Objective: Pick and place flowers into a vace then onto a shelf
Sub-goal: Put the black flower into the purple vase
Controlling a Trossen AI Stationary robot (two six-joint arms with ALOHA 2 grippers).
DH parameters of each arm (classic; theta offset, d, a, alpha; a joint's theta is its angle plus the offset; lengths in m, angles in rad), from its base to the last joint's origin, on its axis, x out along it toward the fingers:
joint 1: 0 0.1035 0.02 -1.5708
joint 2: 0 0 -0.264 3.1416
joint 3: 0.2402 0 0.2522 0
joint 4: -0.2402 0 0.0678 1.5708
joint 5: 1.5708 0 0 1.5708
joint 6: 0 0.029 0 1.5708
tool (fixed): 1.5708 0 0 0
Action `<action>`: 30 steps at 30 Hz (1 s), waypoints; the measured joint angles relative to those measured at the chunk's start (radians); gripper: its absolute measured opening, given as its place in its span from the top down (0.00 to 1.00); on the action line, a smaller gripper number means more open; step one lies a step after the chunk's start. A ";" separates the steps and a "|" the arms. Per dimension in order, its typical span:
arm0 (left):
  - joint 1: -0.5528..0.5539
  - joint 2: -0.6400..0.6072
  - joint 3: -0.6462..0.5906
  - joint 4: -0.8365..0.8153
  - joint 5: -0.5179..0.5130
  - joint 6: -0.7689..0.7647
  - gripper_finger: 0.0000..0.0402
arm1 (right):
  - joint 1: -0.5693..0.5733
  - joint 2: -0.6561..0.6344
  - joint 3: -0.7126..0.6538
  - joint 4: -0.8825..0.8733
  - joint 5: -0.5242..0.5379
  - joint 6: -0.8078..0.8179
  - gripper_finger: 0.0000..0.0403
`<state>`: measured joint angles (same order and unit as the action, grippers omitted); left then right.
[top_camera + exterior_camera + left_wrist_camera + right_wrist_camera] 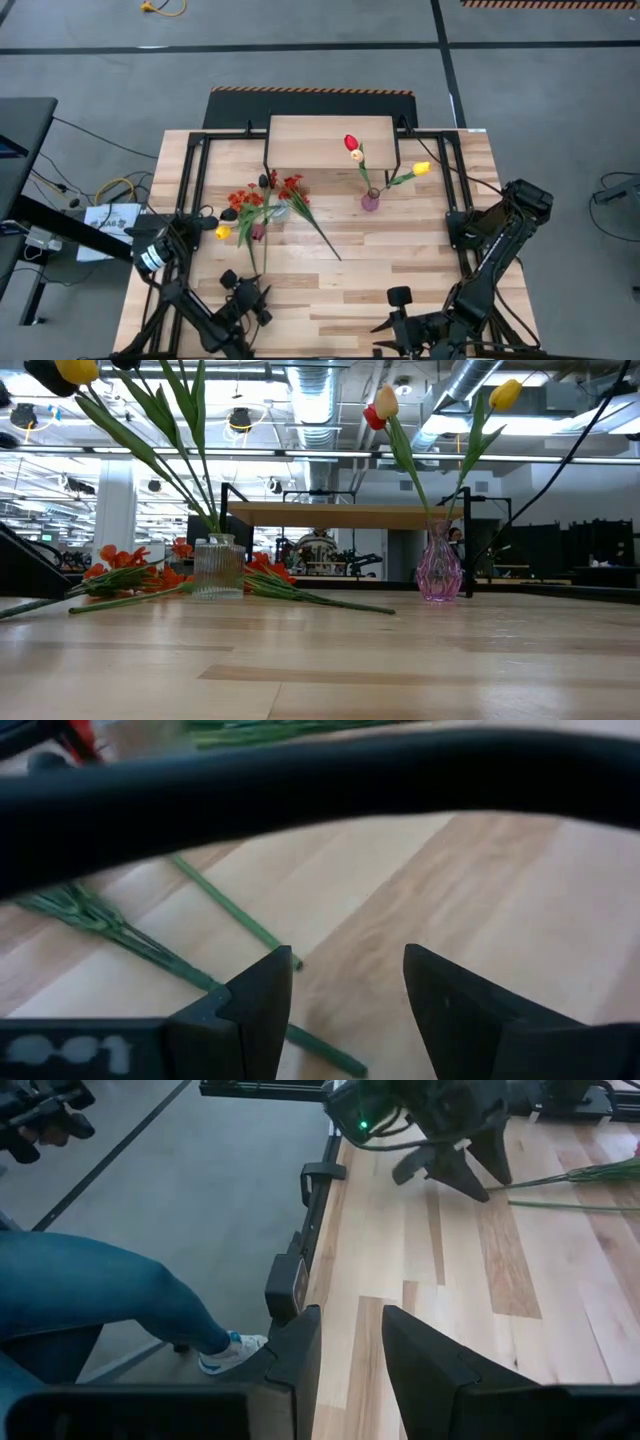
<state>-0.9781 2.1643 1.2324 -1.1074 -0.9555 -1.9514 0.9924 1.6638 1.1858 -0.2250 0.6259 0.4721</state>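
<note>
A pink vase (370, 201) stands before the shelf (330, 140) and holds a red tulip, a cream tulip and a yellow tulip (421, 168). Left of it, a clear ribbed vase (218, 568) holds leaning stems, one with a yellow tulip (222, 232). Red-orange sprays (262, 198) and loose green stems (235, 915) lie flat on the table around it. My left gripper (347, 990) is open just above the table at its left side, with the stem ends ahead of its fingers. My right gripper (352, 1342) hangs open above the table's right side, pointing left.
The slatted wooden table (400, 280) has bare room in its near half. A long stem (322, 238) reaches out toward the middle. Black frame rails (195, 170) run along the sides. A person's leg (110, 1295) stands on the floor by the table's edge.
</note>
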 joint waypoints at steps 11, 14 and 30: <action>0.069 -0.001 0.001 0.048 0.091 -0.014 0.54 | 0.000 0.000 0.000 0.000 0.000 0.000 0.75; 0.076 -0.001 0.001 0.049 0.096 -0.054 0.54 | 0.000 0.000 0.000 0.000 0.000 0.000 0.75; 0.088 -0.005 0.002 0.101 0.136 -0.070 0.54 | 0.000 0.000 0.000 0.000 -0.001 0.000 0.75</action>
<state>-0.8902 2.1593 1.2339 -1.0068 -0.8196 -2.0219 0.9924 1.6634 1.1858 -0.2253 0.6247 0.4717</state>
